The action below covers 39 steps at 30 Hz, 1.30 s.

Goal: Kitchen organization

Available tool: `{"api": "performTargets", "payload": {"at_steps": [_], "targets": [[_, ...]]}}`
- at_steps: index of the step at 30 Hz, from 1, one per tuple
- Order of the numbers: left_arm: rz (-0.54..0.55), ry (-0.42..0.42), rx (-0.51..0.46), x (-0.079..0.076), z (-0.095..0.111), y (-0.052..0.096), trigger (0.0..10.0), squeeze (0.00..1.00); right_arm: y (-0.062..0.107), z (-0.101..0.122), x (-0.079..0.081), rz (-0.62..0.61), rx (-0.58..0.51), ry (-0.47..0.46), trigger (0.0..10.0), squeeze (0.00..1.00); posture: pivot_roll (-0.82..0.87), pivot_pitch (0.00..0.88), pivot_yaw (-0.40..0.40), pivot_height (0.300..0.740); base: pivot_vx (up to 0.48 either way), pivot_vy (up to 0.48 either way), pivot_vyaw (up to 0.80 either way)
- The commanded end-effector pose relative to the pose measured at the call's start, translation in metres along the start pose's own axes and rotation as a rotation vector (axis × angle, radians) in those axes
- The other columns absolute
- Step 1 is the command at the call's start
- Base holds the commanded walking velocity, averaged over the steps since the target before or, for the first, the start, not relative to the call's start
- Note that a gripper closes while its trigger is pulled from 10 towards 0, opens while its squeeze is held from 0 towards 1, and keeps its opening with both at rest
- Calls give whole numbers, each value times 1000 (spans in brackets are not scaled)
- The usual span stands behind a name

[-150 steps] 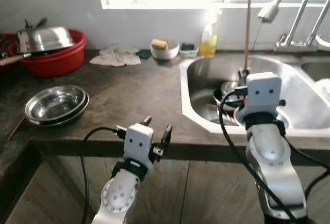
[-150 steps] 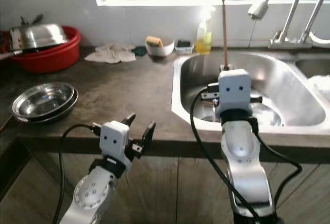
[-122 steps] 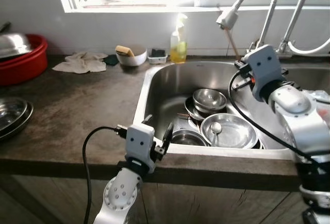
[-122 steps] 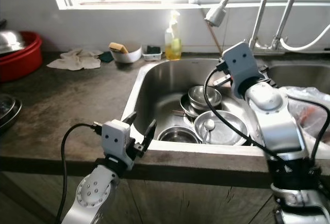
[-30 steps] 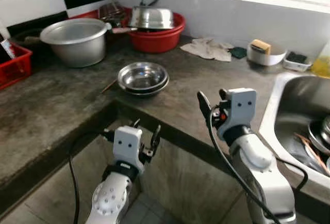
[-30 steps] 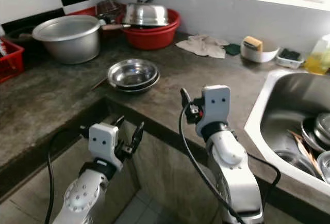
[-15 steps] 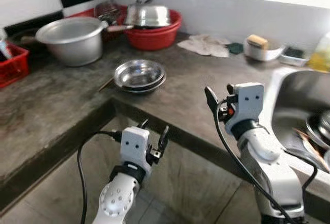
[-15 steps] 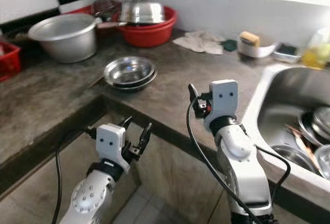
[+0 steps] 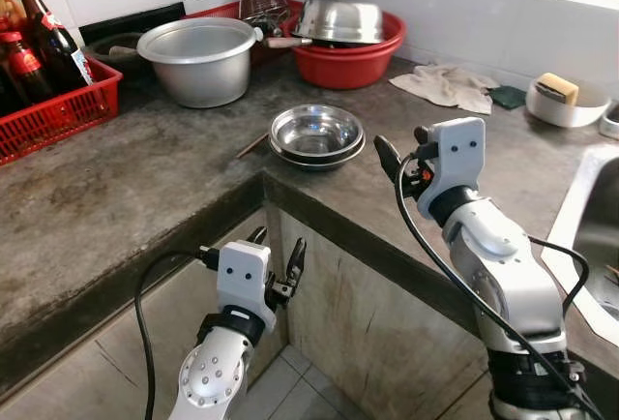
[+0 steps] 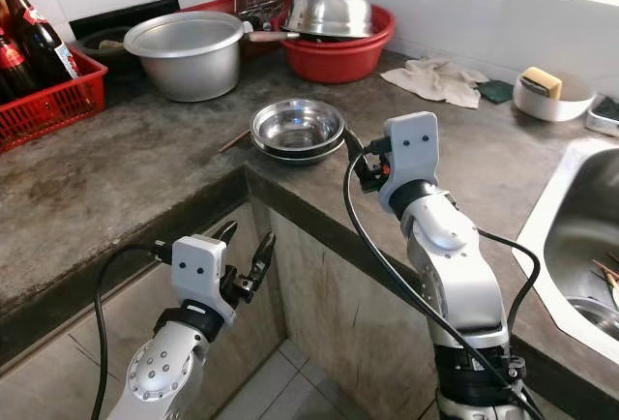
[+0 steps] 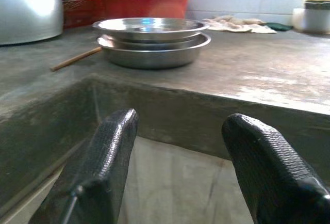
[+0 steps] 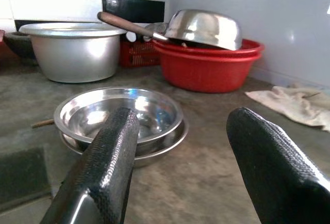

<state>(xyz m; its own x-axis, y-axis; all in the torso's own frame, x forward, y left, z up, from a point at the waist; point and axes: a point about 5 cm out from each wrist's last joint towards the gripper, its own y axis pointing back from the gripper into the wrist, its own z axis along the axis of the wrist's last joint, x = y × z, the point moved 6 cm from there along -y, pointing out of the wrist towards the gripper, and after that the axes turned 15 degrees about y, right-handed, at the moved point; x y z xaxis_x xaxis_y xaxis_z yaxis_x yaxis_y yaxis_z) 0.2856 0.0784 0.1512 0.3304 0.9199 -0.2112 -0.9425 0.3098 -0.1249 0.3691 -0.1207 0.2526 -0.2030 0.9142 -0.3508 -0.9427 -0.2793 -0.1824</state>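
Right gripper (image 12: 178,146) hovered above tabletop (image 9: 174,164), jaws apart, facing stacked steel bowls (image 9: 317,135) near inner corner edge. Left gripper (image 9: 276,263) hung just in front of tabletop edge, jaws apart.

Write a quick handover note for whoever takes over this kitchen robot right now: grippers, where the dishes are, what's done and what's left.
Right gripper: open, holding nothing, raised over the counter and aimed at the stacked steel bowls.
Left gripper: open, holding nothing, low in front of the counter edge, near the bowls.
Things: the bowls sit near the counter corner with a thin wooden stick beside them. Behind them are a big metal pot and a red basin with an upturned steel bowl on top. A rag lies toward the sink.
Done: nothing is gripped now.
Left: probably take hold of the bowls and put them away.
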Motion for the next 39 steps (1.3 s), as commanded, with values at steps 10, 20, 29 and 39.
{"api": "performTargets", "payload": {"at_steps": [10,20,29,39], "targets": [[12,-8,4,-1,-1,1,10000,0,-13,-3,9,53,39,-57,10000,0,100,89,-44,740,0,406,0],[11,-24,6,-1,-1,1,10000,0,-13,-6,11,59,52,-69,10000,0,98,81,-48,740,0,0,0],[11,-36,4,-2,-1,0,10000,0,-18,-4,9,57,46,-63,10000,0,100,74,-49,740,404,0,0],[24,-31,0,-1,0,0,10000,0,-21,-1,9,60,45,-73,10000,0,100,76,-50,740,144,0,0]]}}
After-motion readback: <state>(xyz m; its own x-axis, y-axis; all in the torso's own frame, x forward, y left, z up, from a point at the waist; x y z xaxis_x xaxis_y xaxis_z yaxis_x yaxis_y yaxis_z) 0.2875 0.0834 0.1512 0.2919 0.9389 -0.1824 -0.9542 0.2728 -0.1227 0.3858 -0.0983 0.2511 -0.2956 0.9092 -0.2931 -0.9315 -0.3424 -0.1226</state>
